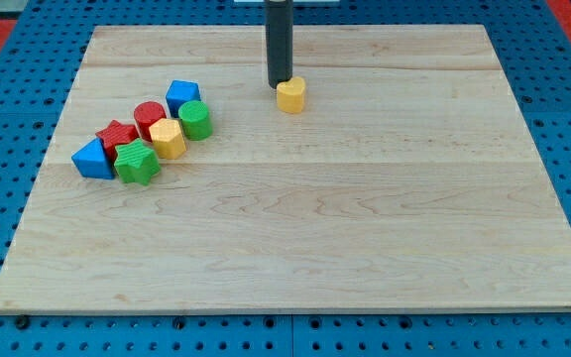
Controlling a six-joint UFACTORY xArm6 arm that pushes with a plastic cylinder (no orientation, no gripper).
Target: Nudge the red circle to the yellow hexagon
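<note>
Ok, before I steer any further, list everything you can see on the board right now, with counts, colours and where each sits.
red circle: 1, red, in the cluster at the view's left, on its upper row
yellow heart: 1, yellow, alone near the view's top centre
second yellow block: 1, yellow, middle of the cluster, just below the red circle
blue cube: 1, blue, top of the cluster
green cylinder: 1, green, right end of the cluster
red star-like block: 1, red, left of the red circle
blue triangular block: 1, blue, left end of the cluster
green star: 1, green, bottom of the cluster
wooden board: 1, pale wood, on a blue pegboard
my tip: 1, dark rod end, at the yellow heart's upper left edge, far from the red circle
</note>
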